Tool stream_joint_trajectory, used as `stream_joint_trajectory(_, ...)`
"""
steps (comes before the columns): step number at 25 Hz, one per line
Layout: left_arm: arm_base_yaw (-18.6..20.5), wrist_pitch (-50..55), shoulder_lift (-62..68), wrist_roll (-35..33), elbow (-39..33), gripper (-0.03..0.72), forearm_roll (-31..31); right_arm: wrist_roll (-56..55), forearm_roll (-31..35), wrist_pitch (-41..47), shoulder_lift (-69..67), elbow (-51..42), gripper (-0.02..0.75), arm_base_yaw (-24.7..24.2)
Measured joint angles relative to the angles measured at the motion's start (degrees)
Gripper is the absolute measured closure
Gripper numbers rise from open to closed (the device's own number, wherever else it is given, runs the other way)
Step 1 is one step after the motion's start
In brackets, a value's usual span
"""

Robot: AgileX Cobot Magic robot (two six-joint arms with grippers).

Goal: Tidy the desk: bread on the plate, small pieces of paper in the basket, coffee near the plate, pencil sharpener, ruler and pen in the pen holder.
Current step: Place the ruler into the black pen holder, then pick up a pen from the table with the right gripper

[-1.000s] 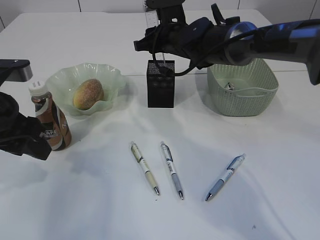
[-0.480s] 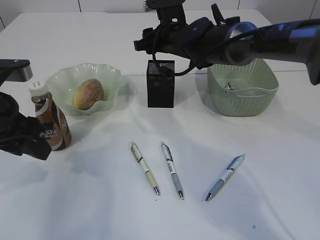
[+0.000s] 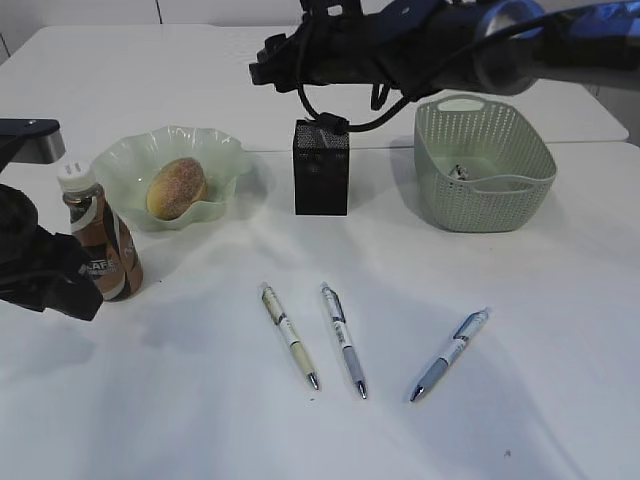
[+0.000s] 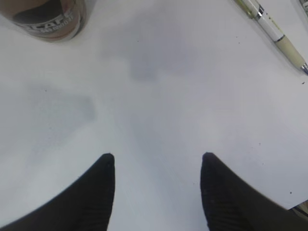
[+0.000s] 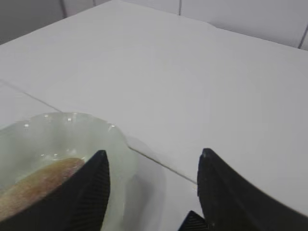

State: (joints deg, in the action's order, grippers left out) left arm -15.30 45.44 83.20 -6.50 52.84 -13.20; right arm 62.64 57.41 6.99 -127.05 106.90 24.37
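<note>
Both claws apart, empty; right claw above pen holder. You'll next lower the right claw onto the pen holder.

The ruler that stood above the pen holder is gone from sight; the right arm has risen higher above it.
</note>
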Motion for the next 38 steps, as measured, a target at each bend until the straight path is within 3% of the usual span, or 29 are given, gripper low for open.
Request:
stream_joint_trajectory(6,0.00,0.45,0.00,0.00,0.00,0.288,0.00,0.40,-3.78,11.59,3.14,0.00,0.277,0.00)
stream_joint_trajectory(9,0.00,0.45,0.00,0.00,0.00,0.288,0.00,0.30,-8.14,22.48,4.32,0.00,0.277,0.00)
stream_joint_trajectory(14,0.00,0.90,0.00,0.00,0.00,0.288,0.00,-7.58,-22.37,42.62,4.83,0.03,0.277,0.00)
stream_joint_trajectory(17,0.00,1.26,0.00,0.00,0.00,0.288,0.00,-15.70,-32.27,48.38,4.93,0.03,0.278,0.00)
stream_joint_trajectory(18,0.00,1.36,0.00,0.00,0.00,0.288,0.00,-15.70,-32.27,48.38,4.93,0.03,0.278,0.00)
stream_joint_trajectory(20,0.00,1.36,0.00,0.00,0.00,0.288,0.00,-30.63,-44.85,54.95,5.18,0.03,0.278,0.00)
stream_joint_trajectory(21,0.00,1.40,0.00,0.00,0.00,0.288,0.00,-34.59,-47.43,56.27,5.27,0.03,0.278,0.00)
stream_joint_trajectory(26,0.00,1.49,0.00,0.00,0.00,0.288,0.00,-46.86,-52.77,59.99,5.52,0.03,0.278,0.00)
stream_joint_trajectory(31,0.00,1.49,0.00,0.00,0.00,0.288,0.00,-52.33,-51.56,62.44,5.52,0.03,0.278,0.30)
stream_joint_trajectory(38,0.00,1.62,0.00,0.00,0.00,0.288,0.00,-56.48,-53.70,62.25,5.52,0.03,0.278,6.66)
